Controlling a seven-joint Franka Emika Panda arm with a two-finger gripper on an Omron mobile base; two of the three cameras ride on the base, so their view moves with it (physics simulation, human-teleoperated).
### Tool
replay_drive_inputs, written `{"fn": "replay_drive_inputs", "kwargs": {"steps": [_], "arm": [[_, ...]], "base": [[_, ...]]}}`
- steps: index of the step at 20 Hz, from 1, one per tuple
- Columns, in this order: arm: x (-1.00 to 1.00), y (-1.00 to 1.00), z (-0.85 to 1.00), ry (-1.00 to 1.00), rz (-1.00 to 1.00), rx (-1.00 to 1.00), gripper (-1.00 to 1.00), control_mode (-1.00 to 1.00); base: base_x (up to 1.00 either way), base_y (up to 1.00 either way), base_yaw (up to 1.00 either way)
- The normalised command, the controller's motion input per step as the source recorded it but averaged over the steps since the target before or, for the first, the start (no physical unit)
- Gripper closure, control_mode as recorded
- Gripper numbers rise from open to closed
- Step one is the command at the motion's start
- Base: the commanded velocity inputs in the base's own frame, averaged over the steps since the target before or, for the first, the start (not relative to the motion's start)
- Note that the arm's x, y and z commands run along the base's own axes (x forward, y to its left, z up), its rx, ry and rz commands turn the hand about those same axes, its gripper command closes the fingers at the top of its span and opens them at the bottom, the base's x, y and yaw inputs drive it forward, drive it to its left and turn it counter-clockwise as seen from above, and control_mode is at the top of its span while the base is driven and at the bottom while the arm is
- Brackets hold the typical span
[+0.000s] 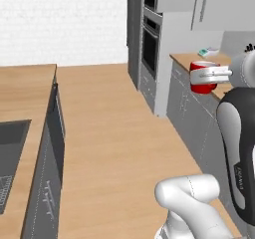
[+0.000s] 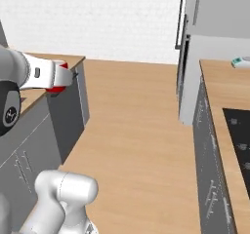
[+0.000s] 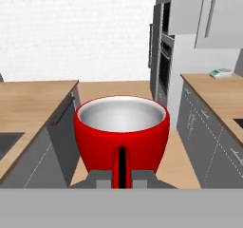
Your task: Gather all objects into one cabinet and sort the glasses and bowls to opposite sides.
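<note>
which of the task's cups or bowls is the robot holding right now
The red cup. It sits clamped in the end effector, raised above the kitchen floor.

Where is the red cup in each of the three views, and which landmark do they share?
Left base view: red cup at right, gripped by the claw.
Right base view: at left, a red sliver behind the white hand.
Hand view: centre, large.
Shared landmark: the small teal-and-white object on the far counter.

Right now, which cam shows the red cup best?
Hand view: the red cup sits upright and centred, its rim and pale inside plain, held in the shut gripper. Left base view shows its side behind the hand; right base view just a red sliver.
</note>
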Motion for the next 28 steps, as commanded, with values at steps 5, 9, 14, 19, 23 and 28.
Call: {"fn": "replay_drive_inputs", "kwargs": {"steps": [5, 9, 14, 19, 23, 28], "arm": [[0.00, 0.00, 0.00, 0.00, 0.00, 0.00, 1.00, 1.00], [0.00, 0.00, 0.00, 0.00, 0.00, 0.00, 1.00, 1.00], [0.00, 0.00, 0.00, 0.00, 0.00, 0.00, 1.00, 1.00], [0.00, 0.00, 0.00, 0.00, 0.00, 0.00, 1.00, 1.00], [0.00, 0.00, 0.00, 0.00, 0.00, 0.00, 1.00, 1.00], [0.00, 0.00, 0.00, 0.00, 0.00, 0.00, 1.00, 1.00]], "base": [[1.00, 0.00, 0.05], [1.00, 0.00, 0.04], [1.00, 0.00, 0.04], [1.00, 0.01, 0.03], [1.00, 0.07, 0.01], [1.00, 0.08, 0.00]]}}
